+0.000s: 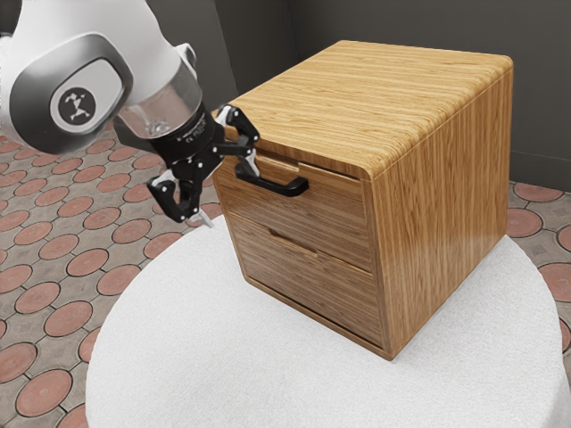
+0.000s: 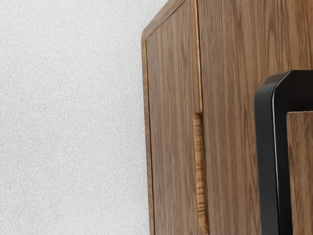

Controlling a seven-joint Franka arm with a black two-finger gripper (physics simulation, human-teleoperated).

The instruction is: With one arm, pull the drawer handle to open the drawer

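Observation:
A wooden cabinet [image 1: 419, 169] with two drawers stands on a round white table [image 1: 178, 357]. The top drawer [image 1: 330, 209] carries a black bar handle [image 1: 272, 183]; its front is shut flush with the cabinet face. My gripper [image 1: 230, 190] is at the handle's end nearest the exterior view's left, fingers spread wide and open, the upper finger [image 1: 243, 129] just above that end. In the wrist view the black handle [image 2: 269, 161] is close under the hand, with the lower drawer's recessed pull [image 2: 198, 171] beyond it.
The lower drawer [image 1: 312, 276] is shut flush. Bare white tabletop [image 2: 73, 117] lies in front of the cabinet. Around the table is a tiled floor [image 1: 62, 267] with round red tiles, and dark walls stand behind.

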